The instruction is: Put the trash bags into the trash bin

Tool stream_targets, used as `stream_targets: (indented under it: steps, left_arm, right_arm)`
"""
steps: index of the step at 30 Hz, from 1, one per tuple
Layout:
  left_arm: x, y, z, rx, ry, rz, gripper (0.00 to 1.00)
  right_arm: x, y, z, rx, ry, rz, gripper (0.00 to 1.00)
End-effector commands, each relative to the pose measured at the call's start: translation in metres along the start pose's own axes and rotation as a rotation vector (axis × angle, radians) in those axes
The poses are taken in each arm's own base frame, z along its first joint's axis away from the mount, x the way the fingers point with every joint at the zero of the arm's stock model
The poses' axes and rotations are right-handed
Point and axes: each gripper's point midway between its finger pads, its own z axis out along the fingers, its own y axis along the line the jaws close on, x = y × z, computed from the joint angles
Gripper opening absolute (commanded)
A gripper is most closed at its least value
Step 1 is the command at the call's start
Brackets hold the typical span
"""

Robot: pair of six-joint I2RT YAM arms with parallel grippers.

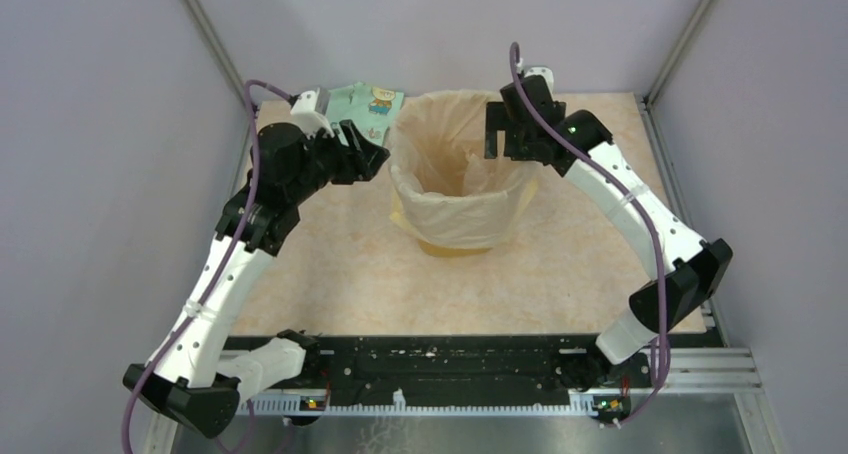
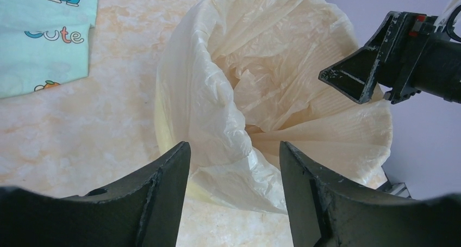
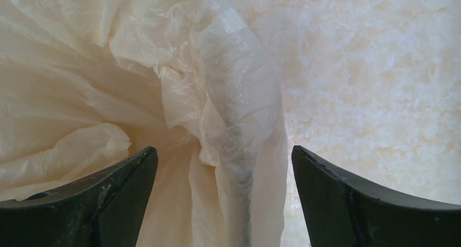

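At the far middle of the marbled cream-orange tabletop (image 1: pixel 560 274), the white-and-black left arm (image 1: pixel 215 284) and right arm (image 1: pixel 640 214) are reaching forward and bending inward. Between them the round orange-yellow plastic trash bin (image 1: pixel 450 246) is standing upright, long axis vertical, mouth facing up. The thin translucent cream plastic trash bag (image 1: pixel 460 164) is lining it, its edge draping over the rim. A mint-green printed cloth (image 1: pixel 370 102) is lying behind-left. The left gripper (image 2: pixel 234 149) is gaping beside the left rim; the right gripper (image 3: pixel 224 154) is hanging wide-spread over the right rim.
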Motion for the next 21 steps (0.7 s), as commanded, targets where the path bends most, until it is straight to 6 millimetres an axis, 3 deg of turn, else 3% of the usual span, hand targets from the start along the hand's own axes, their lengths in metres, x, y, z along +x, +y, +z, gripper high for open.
stream_targets:
  steps: [1, 5, 12, 21]
  left_arm:
    - [-0.023, -0.02, -0.013, 0.074, -0.074, 0.041, 0.7]
    - [-0.024, -0.026, -0.019, 0.106, -0.09, 0.048, 0.77]
    - [-0.025, -0.031, -0.031, 0.133, -0.108, 0.09, 0.98]
    - [-0.016, -0.032, -0.047, 0.158, -0.101, 0.163, 0.98]
  right_arm:
    - [-0.03, 0.001, -0.036, -0.098, -0.126, 0.072, 0.98]
    - [-0.039, 0.0, -0.053, -0.139, -0.17, 0.089, 0.99]
    - [-0.045, -0.006, -0.092, -0.242, -0.272, 0.102, 0.99]
    - [-0.03, -0.027, -0.145, -0.37, -0.44, 0.133, 0.99]
